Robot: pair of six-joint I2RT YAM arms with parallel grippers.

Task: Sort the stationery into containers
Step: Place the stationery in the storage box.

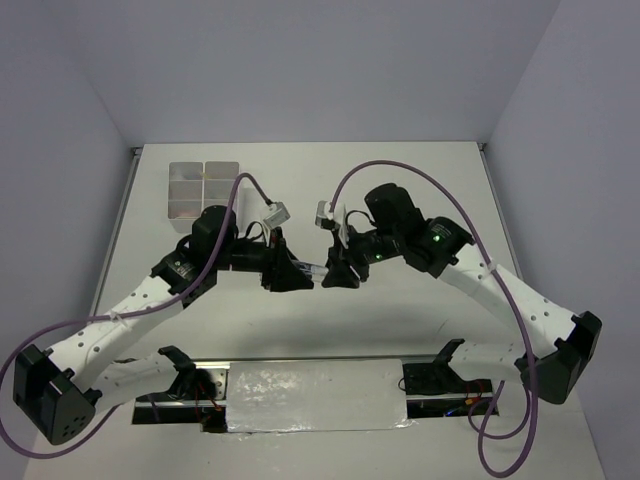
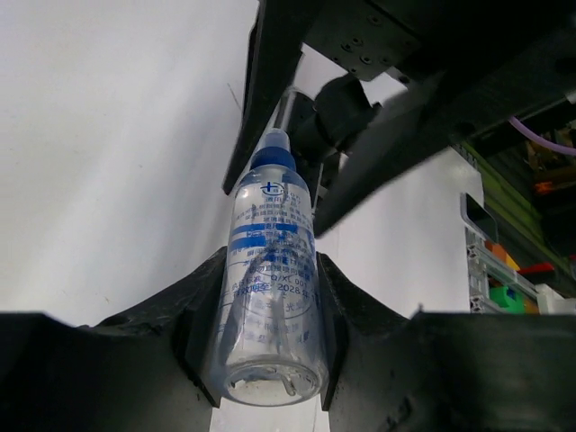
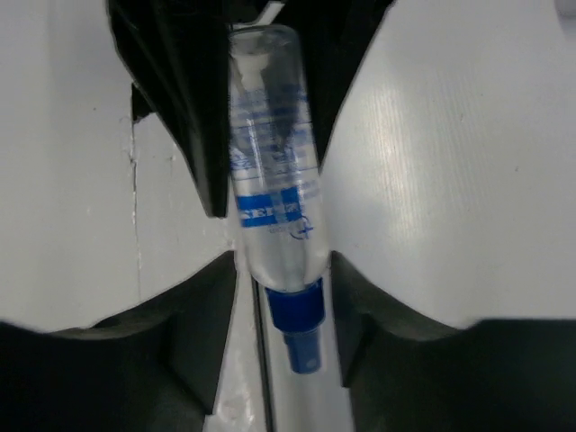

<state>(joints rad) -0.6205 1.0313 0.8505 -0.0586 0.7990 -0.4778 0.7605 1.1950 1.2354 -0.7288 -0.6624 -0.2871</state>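
Observation:
A clear, blue-tipped bottle (image 1: pixel 312 270), shaped like a small tube with blue print, hangs above the middle of the table between both grippers. My left gripper (image 1: pixel 298 274) is shut on its clear bottom end (image 2: pixel 270 270), with the jaws pressing both sides (image 2: pixel 268 301). My right gripper (image 1: pixel 336 274) is opening around the other end, its jaws at the shoulder beside the blue cap (image 3: pixel 297 315). In the right wrist view the bottle (image 3: pixel 274 207) runs away from my gripper (image 3: pixel 288 297) towards the left gripper's black fingers (image 3: pixel 193 108). The containers (image 1: pixel 203 188), a whitish 2x2 box block, stand at the far left.
The white table (image 1: pixel 420 190) is bounded by pale walls at the back and on both sides. A foil-covered plate (image 1: pixel 315 395) lies between the arm bases at the near edge. Purple cables (image 1: pixel 400 170) loop over both arms.

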